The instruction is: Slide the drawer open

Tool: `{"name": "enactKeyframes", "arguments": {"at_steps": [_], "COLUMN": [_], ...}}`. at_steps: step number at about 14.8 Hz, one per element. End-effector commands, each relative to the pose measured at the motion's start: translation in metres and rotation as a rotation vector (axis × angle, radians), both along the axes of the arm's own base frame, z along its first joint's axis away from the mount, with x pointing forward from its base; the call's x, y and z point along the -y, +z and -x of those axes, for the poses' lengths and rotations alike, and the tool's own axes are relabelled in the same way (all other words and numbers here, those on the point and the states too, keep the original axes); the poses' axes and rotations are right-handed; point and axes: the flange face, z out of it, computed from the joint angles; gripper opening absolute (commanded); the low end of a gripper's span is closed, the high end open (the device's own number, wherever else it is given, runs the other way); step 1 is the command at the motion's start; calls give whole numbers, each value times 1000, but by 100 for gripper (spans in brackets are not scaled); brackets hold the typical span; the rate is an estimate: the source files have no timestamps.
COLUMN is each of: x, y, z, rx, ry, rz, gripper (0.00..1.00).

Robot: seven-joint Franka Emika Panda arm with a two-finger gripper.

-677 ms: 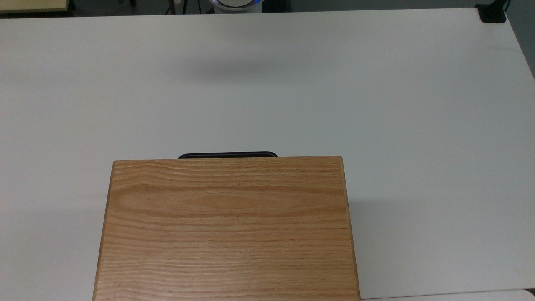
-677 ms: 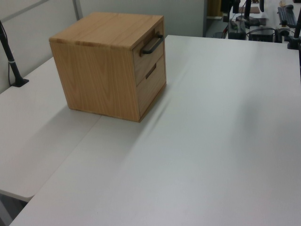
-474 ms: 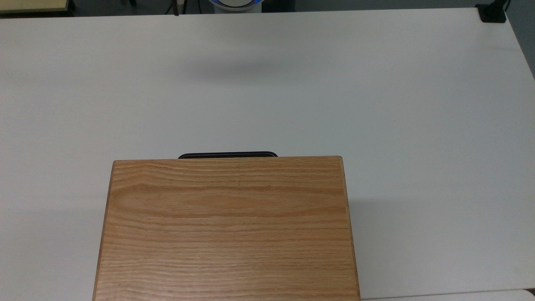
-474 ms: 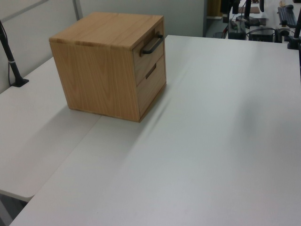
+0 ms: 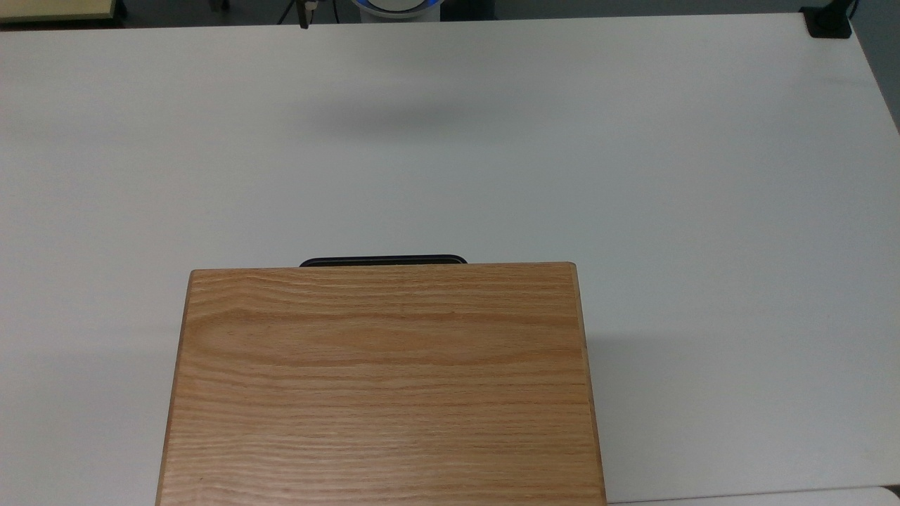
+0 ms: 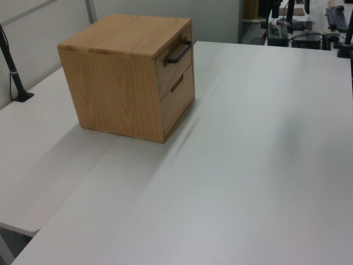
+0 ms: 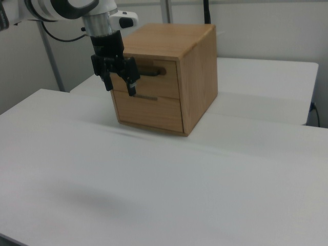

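White tabletop [image 5: 633, 176], matte and flat, made of two slabs meeting at a straight seam, seen in the left view. One oak cabinet [image 6: 124, 77] stands directly on it, square and upright, near the bottom edge in the top view [image 5: 383, 386]. In the right view the cabinet [image 7: 197, 77] sits toward the far side of the tabletop [image 7: 179, 189].

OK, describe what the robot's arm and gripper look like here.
In the right view, the arm is white with rounded casings and a dark band at a joint. Below it a grey cylindrical wrist section leads to a black gripper with two short black fingers. A white block with a dark end projects from the wrist. No markings can be made out.
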Motion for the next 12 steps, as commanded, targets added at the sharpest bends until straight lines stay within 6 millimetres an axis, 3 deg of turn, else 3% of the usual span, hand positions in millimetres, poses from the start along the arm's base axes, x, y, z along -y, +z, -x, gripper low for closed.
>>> {"name": "enactKeyframes", "arguments": {"at_steps": [1,6,12], "x": [-3,18,14], "y": [0,0,-5], "z": [4,4,8], "rx": [6,15,-10], "ry": [0,-30,-27], "rz": [9,16,10], "gripper": [100,100,100]}}
